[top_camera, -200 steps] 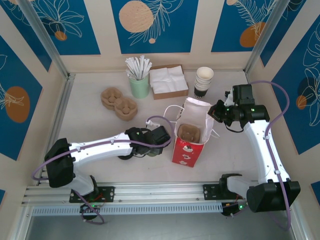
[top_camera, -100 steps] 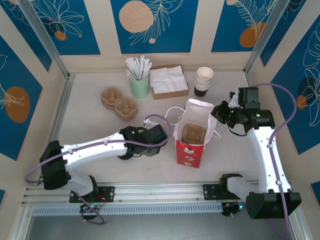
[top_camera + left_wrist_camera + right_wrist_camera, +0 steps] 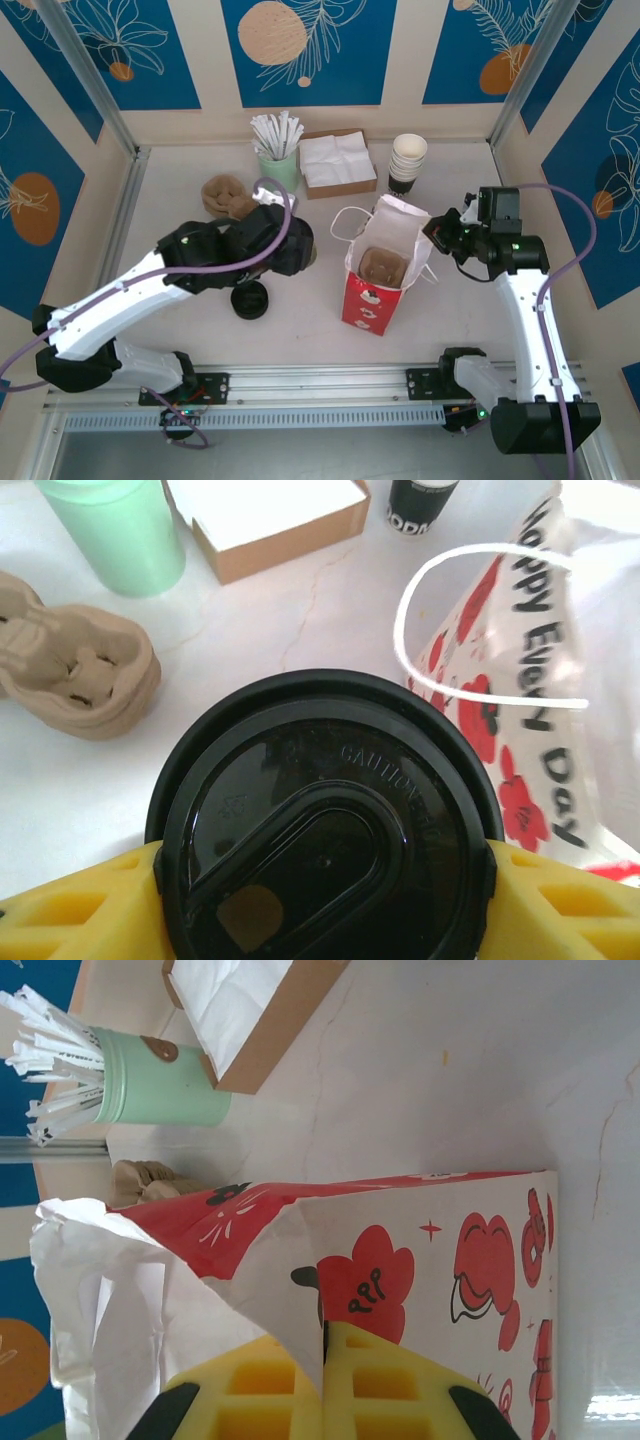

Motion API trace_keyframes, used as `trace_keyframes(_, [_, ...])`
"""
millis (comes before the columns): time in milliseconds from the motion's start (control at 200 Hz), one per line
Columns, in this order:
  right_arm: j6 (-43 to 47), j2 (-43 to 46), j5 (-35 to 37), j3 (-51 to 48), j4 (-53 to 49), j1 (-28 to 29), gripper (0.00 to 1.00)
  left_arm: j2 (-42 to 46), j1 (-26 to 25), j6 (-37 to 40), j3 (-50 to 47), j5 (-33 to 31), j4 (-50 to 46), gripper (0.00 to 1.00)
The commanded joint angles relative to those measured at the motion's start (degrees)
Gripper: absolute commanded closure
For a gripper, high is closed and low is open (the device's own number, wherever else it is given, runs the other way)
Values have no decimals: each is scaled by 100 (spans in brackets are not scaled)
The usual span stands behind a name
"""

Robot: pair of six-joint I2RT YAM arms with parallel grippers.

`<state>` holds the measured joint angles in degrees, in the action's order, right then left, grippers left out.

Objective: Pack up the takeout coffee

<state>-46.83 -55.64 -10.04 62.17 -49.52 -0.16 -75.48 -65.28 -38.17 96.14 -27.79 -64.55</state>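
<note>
Gaping at its top, the red bag (image 3: pixel 372 292) stands right of centre on the table. The right gripper (image 3: pixel 322 1360) is clenched on its white paper rim, and a brown cup tray (image 3: pixel 381 265) sits inside. Just left of the bag the left gripper (image 3: pixel 320 900) grasps the takeout coffee (image 3: pixel 320 810), its yellow pads (image 3: pixel 75 910) pressed on opposite sides just under the lid's rim; it looks lifted off the table.

The cup probably handles as a light, soft thing. Its paper walls would buckle under a hard squeeze, so the stiff band under the lid is likely the safest hold. Whether it is full I cannot tell, so upright carriage seems wise. The lid (image 3: pixel 400 770) is glossy black plastic with raised caution lettering and an oval sip flap; it hides the cup's sides from the wrist camera.
</note>
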Motion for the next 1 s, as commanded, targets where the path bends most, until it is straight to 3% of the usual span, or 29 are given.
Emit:
trace_keyframes(0, [-517, 152, 173, -145, 296, 209, 100, -37, -73, 405, 659, -62, -515, 35])
trace_keyframes(375, [-1833, 213, 1361, -372, 933, 1575, 100, -487, -64, 936, 2156, 61, -864, 34])
trace_keyframes(635, [-2344, -140, 1889, -363, 1297, 2378, 100, -898, -64, 1050, 2895, 527, -901, 34])
trace_keyframes(905, [-2535, -567, 2142, -86, 1435, 2946, 100, -1305, -64, 1077, 3074, 867, -779, 34])
trace_keyframes(995, [-2522, -615, 2164, -45, 1426, 3000, 93, -1428, -55, 991, 3000, 942, -709, 33])
